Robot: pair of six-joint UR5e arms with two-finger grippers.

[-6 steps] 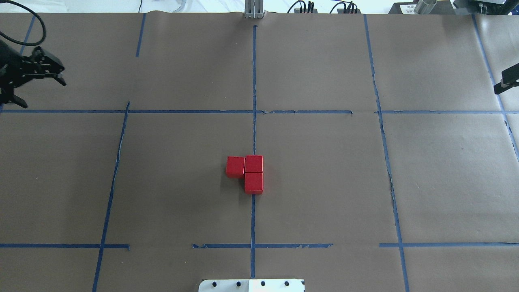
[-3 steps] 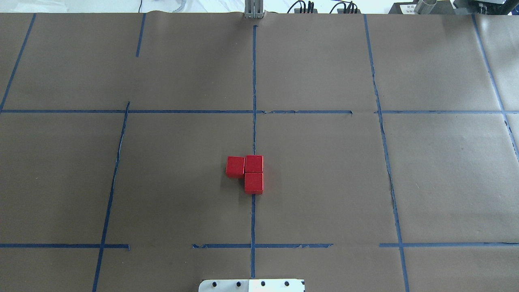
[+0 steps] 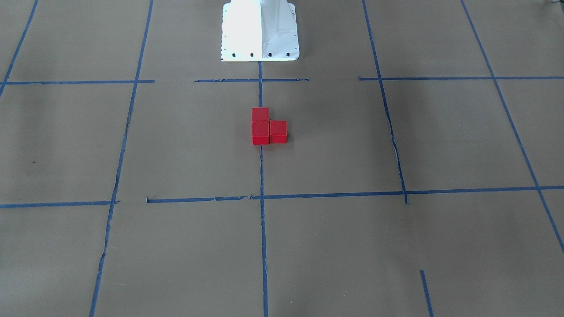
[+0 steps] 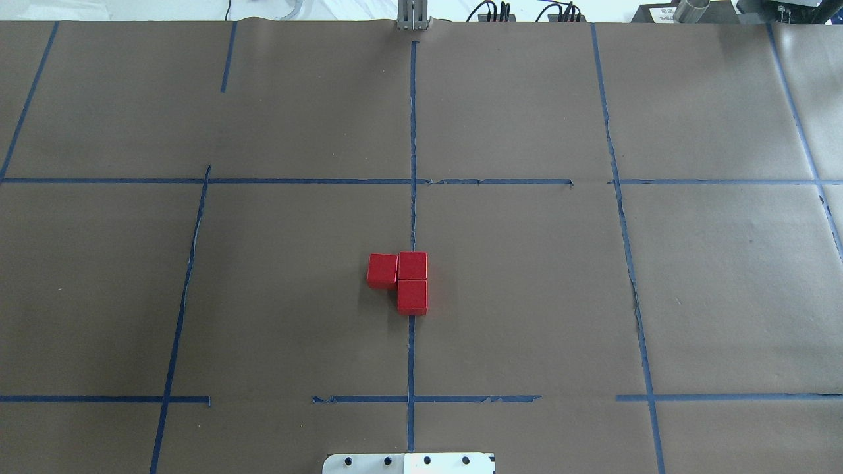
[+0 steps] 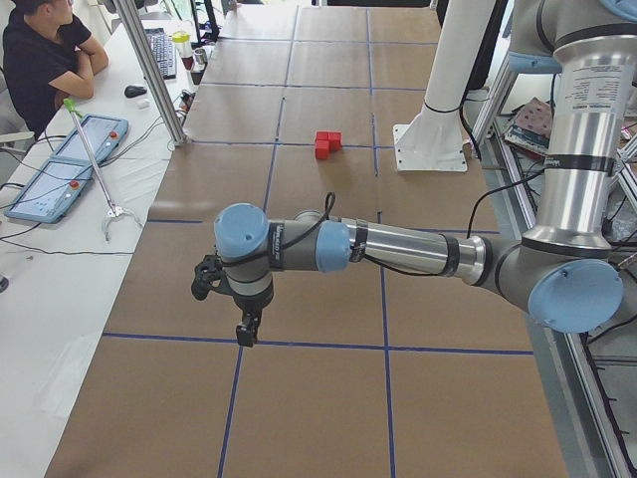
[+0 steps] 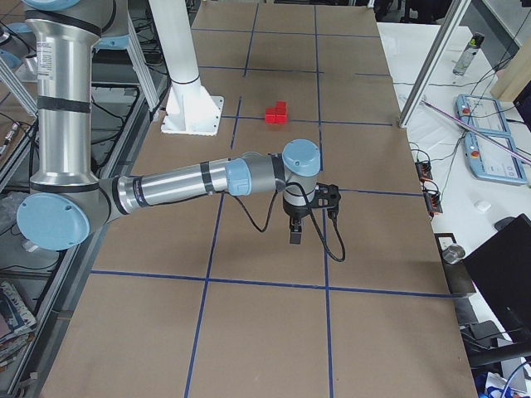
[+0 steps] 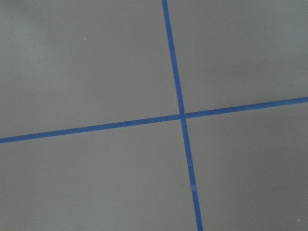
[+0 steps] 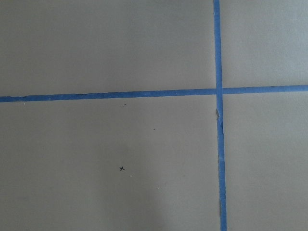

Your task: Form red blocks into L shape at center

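Left gripper [image 5: 245,332] is being held high over the brown paper, fingers pointing down, above 1 blue tape crossing. Wide or narrow can't be told from the side cam. The right gripper [image 6: 295,235] is likewise being held pointing down, well above the paper near a tape line, and its jaw state can't be told either. 2 arms and 2 grippers are being seen in total, both well apart from the blocks. Each wrist cam is being filled w/ bare paper and 1 tape crossing.

Farther in, 3 red blocks [image 4: 412,266] are being shown resting in the center [image 4: 296,296], all touching, in an L. 2 are being lined up along the blue tape line [image 4: 411,355], covering it. The 3rd is sitting beside the farther one, on the robot's left.

Just beyond, 1 white pedestal [image 5: 438,119] is being seen. At the far end, 1 person [image 5: 45,50] is seated at a side table.
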